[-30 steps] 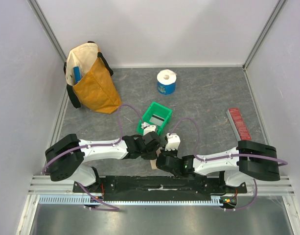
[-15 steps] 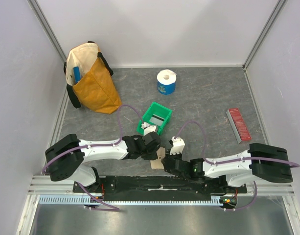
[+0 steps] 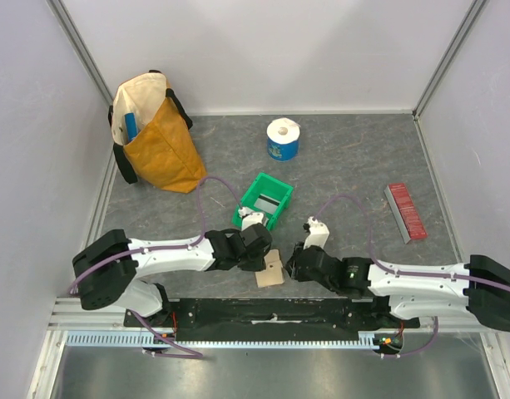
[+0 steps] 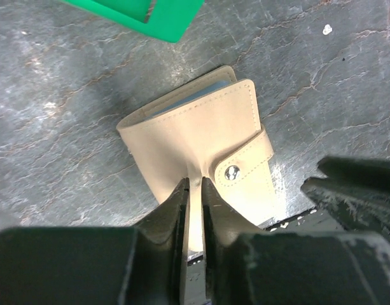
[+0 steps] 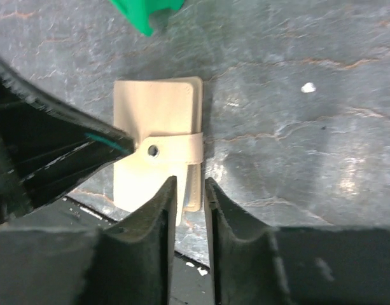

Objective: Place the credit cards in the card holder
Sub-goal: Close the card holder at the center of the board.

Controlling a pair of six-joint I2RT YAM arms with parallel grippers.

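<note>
Card holder (image 4: 188, 140) looks light and floppy, so I'd pinch the folded edge opposite its snap tab (image 4: 242, 168); right gripper (image 5: 189, 184) sits slightly parted, holding nothing, left gripper (image 4: 193, 184) just a slit apart, grip unclear.

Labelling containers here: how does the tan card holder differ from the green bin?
The card holder is tan and stitched; the green bin is bright green plastic. The card holder lies closed, tab snapped; the green bin is open-topped. The green bin is larger than the card holder. Both are rectangular and sit on the table.
</note>
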